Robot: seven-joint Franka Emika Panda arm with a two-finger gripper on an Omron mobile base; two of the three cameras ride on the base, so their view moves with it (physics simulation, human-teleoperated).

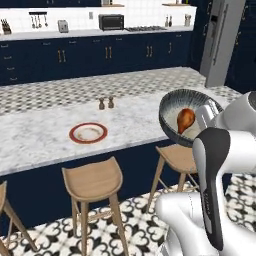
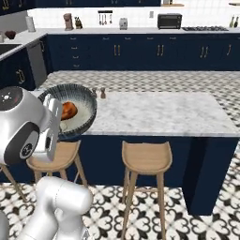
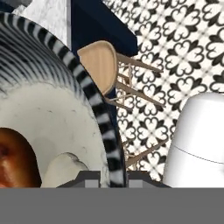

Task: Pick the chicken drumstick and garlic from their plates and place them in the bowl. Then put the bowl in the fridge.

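Observation:
The dark speckled bowl (image 1: pixel 171 111) hangs tilted in the air off the counter's near edge, above a stool. Inside it lies the reddish-brown chicken drumstick (image 1: pixel 185 119). In the right base view the bowl (image 2: pixel 83 96) and the drumstick (image 2: pixel 69 110) sit just beside my white hand. My gripper (image 3: pixel 114 177) is shut on the bowl's striped rim (image 3: pixel 94 100). In the hand view the drumstick (image 3: pixel 11 159) and the pale garlic (image 3: pixel 65 168) rest on the whitish inside. The red-rimmed plate (image 1: pixel 88 133) lies bare on the counter. The grey fridge (image 1: pixel 222 42) stands at the far right.
Two small shakers (image 1: pixel 106 103) stand on the marble counter (image 1: pixel 35 137). Wooden stools (image 1: pixel 94 181) line its near side; another stool (image 2: pixel 146 157) is in front of the counter (image 2: pixel 164 112). The floor below is patterned tile.

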